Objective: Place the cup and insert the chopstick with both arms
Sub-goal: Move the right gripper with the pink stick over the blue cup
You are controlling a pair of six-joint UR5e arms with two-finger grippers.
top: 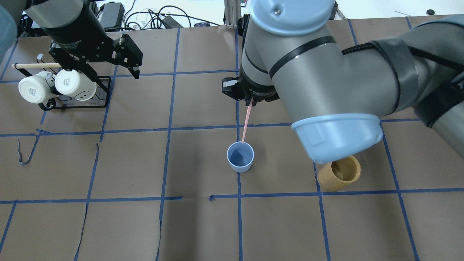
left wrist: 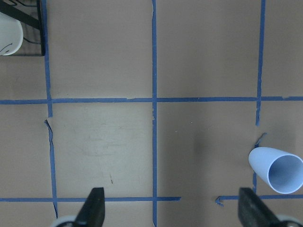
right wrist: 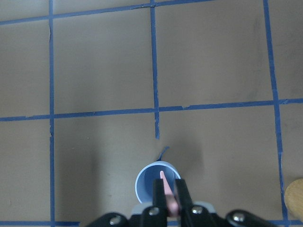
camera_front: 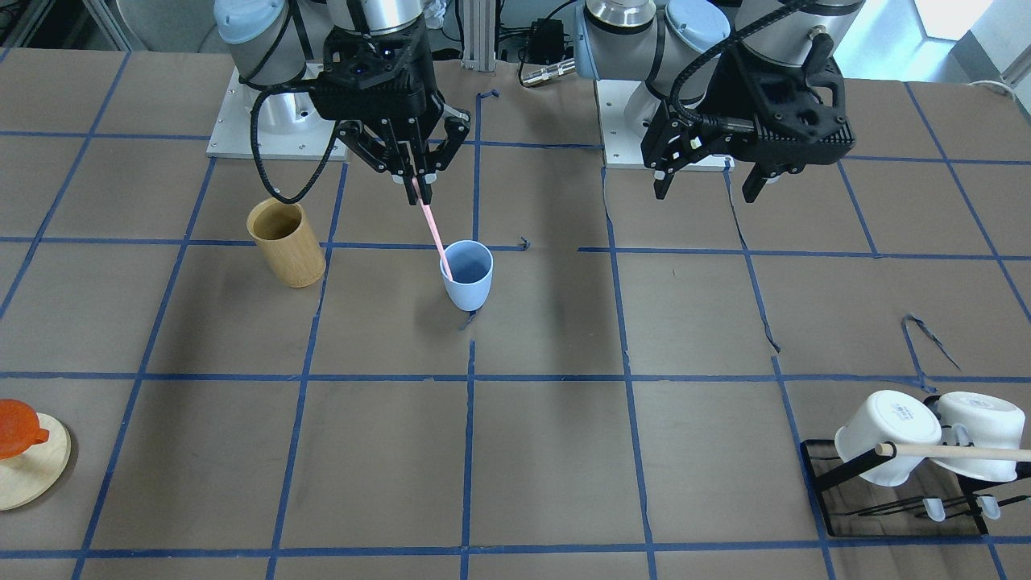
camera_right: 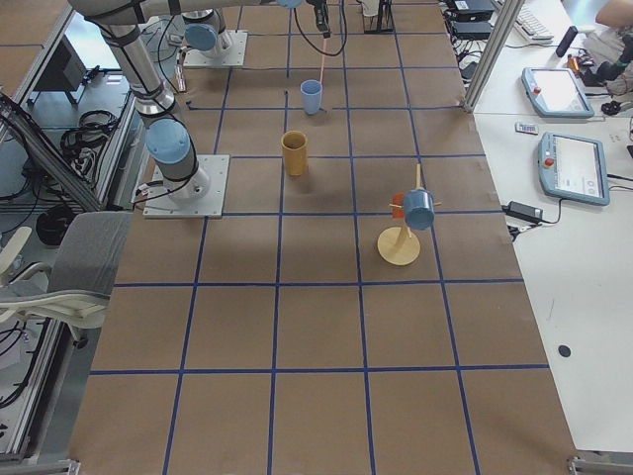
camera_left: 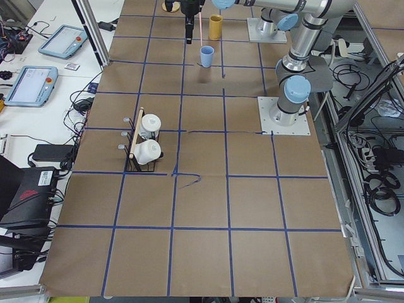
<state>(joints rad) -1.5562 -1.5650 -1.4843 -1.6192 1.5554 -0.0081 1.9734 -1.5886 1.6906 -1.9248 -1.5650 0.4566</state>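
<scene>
The light-blue cup (camera_front: 467, 274) stands upright on the table near its middle; it also shows in the overhead view (top: 240, 156) and both wrist views (left wrist: 279, 170) (right wrist: 156, 183). My right gripper (camera_front: 419, 187) is shut on the top end of the pale-pink chopstick (camera_front: 433, 229), which slants down with its lower tip at or just inside the cup's rim (top: 243, 142). In the right wrist view the chopstick (right wrist: 168, 194) points into the cup's mouth. My left gripper (camera_front: 709, 187) is open and empty, raised well away from the cup; its fingertips (left wrist: 94, 205) show spread wide.
A tan bamboo cylinder (camera_front: 286, 242) stands beside the cup on the right arm's side. A black rack (camera_front: 894, 491) holds two white mugs (camera_front: 890, 435) and a wooden rod (camera_front: 958, 453). A wooden stand with an orange piece (camera_front: 24, 451) sits at the table's other end.
</scene>
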